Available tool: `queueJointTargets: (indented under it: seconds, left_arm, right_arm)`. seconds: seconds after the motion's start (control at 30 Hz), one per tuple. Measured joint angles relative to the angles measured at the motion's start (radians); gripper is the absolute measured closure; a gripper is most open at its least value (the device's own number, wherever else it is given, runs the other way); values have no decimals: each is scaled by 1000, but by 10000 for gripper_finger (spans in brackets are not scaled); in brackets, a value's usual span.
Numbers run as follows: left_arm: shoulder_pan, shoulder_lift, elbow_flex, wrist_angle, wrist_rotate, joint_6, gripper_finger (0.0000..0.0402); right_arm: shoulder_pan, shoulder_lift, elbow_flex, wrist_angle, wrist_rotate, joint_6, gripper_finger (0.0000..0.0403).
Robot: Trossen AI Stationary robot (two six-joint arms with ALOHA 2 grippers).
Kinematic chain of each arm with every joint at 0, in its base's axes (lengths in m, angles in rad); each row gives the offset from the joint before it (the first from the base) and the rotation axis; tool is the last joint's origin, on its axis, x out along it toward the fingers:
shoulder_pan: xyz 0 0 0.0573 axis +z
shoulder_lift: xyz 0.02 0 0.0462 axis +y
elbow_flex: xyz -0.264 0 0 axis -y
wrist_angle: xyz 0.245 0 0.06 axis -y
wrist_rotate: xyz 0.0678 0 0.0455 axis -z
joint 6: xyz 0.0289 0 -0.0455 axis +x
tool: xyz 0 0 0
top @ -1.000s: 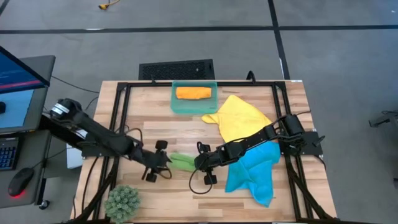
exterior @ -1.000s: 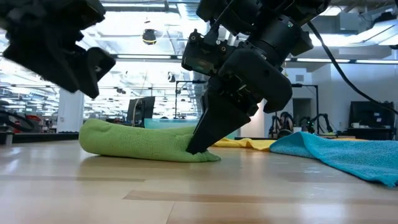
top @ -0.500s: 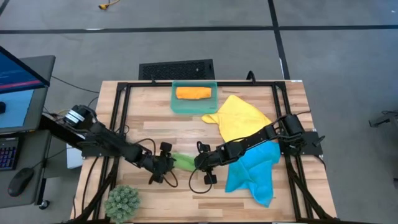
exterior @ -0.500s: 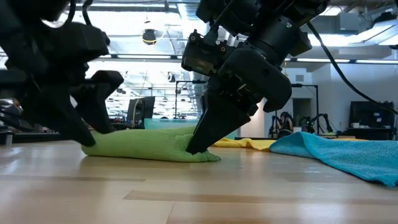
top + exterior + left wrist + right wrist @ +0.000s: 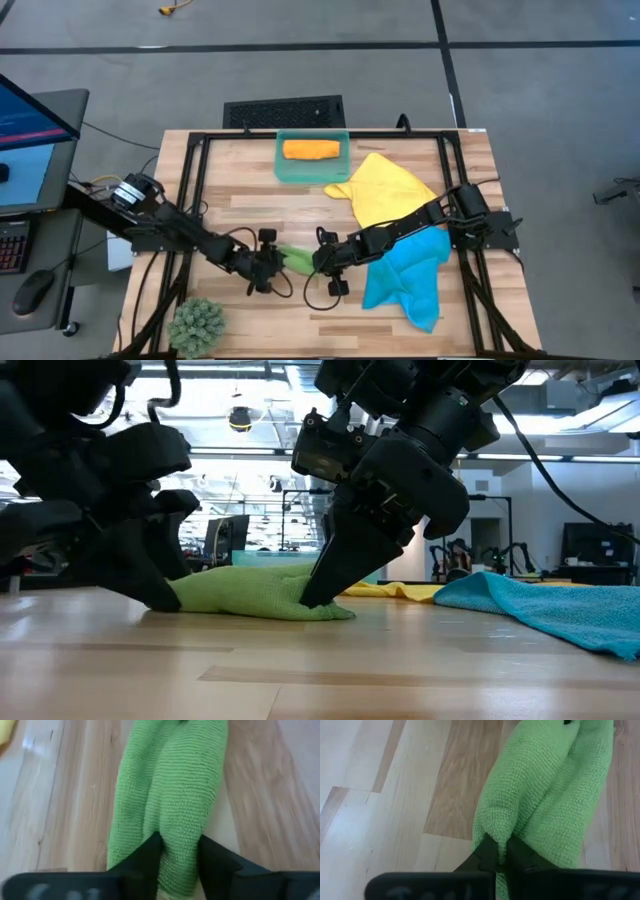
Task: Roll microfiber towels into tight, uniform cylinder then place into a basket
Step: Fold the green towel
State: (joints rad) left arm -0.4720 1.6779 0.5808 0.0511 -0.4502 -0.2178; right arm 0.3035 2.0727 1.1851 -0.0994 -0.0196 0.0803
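A green microfiber towel [image 5: 296, 260], rolled into a loose cylinder, lies on the wooden table between my two grippers. My left gripper [image 5: 272, 263] is closing on its left end and my right gripper [image 5: 317, 262] is shut on its right end. In the low view the roll [image 5: 250, 592] rests flat on the table. An orange rolled towel [image 5: 311, 149] lies in the teal basket [image 5: 281, 168] at the far edge. A yellow towel [image 5: 385, 190] and a blue towel [image 5: 405, 280] lie loosely spread on the table's right side. My left gripper has the roll's left end [image 5: 180, 847] between its two fingers [image 5: 147, 857], which come slanting down from the table's left, along the roll. A thick fold of several layers bulges between them. The roll lies on the table. My right gripper pinches a small fold at the roll's right end [image 5: 502, 832] between its nearly closed fingertips [image 5: 487, 851]. The fingers slant down from the table's right, along the roll. This end rests on the table too.
A spiky green plant ball [image 5: 197, 325] stands at the table's near left corner. The blue towel [image 5: 560, 610] lies close to the right of my right gripper. Bare wood shows in front of the roll and between it and the basket.
My left gripper has come down and toward the table's right, tipping more steeply, until its fingers stand on the green roll's left end, which had lain free a second ago. The roll has stayed where it was.
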Motion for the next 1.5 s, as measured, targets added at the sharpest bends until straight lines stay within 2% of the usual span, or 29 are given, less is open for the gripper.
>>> queueJointTargets:
  seconds: [0.17,0.33,0.43,0.67,0.8,1.17,1.3,1.5]
  left_arm:
    - [10,-3,0,-4,29,-72,380]
    - [23,-6,20,-4,137,-165,371]
    - [45,-6,52,-15,285,-235,366]
    - [133,1,92,-42,692,-407,383]
    - [183,2,92,-41,803,-506,373]
    - [286,5,90,-59,975,-776,379]
    - [306,12,85,-91,1090,-867,375]
    - [326,12,88,-147,1140,-905,378]
  right_arm:
    - [10,0,0,0,-5,0,367]
    - [31,-2,0,-1,-5,0,372]
    - [45,-2,0,-2,-10,0,362]
    - [81,4,35,-20,1,-55,343]
    - [103,7,74,-72,60,-116,342]
    - [158,11,152,-201,309,-311,341]
    - [181,12,175,-278,393,-350,341]
    - [216,11,194,-288,529,-411,342]
